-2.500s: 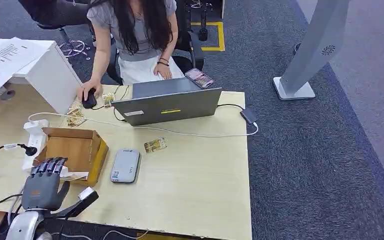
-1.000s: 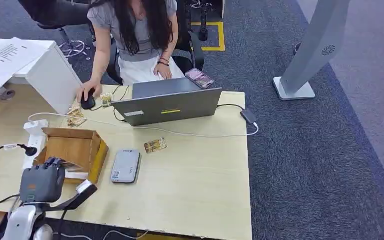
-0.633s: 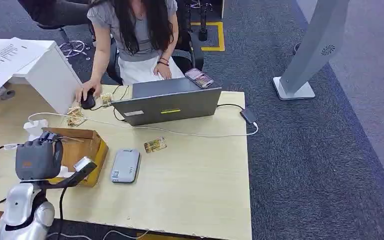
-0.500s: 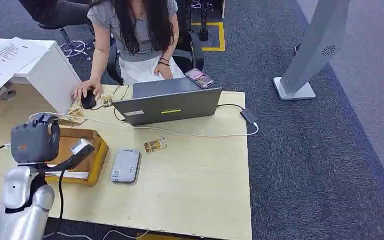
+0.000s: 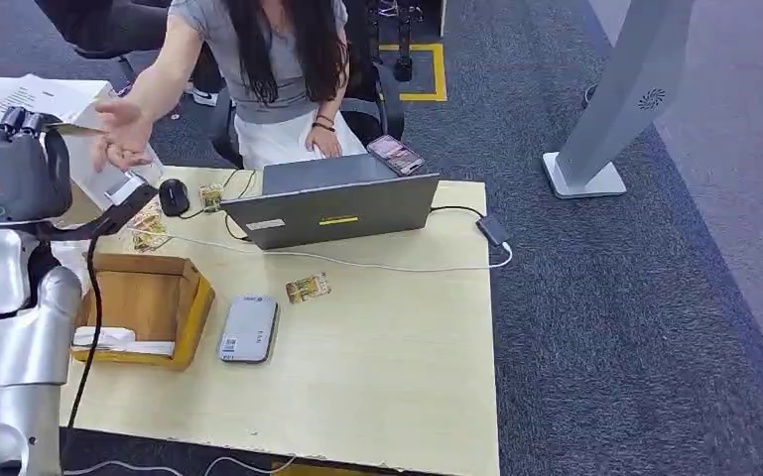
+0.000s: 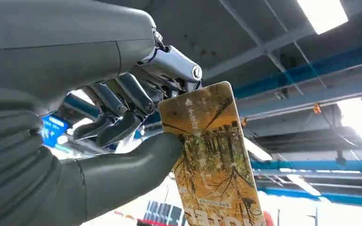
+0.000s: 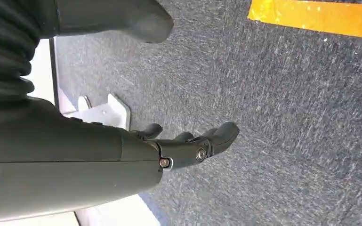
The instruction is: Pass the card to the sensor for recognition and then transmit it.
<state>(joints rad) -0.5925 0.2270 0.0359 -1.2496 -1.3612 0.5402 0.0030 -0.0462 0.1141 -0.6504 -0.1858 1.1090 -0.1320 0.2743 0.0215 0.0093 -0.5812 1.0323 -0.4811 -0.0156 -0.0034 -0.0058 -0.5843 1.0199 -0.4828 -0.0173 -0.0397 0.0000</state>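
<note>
On the table, the sensor lies beside the box. The left robot hand (pinching the card) has risen well above it toward a person's hand, so handover looks imminent.

Head high — wrists far apart, opposite-facing

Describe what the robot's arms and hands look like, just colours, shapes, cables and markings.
The left arm is silver, built of rounded segments, with a black cable running down beside it. The left hand has a dark grey casing with a small orange marking; at the wrist camera it shows a grey ribbed cover, a thick grey thumb and darker metal-jointed fingers. The right hand looks the same dark grey.
</note>
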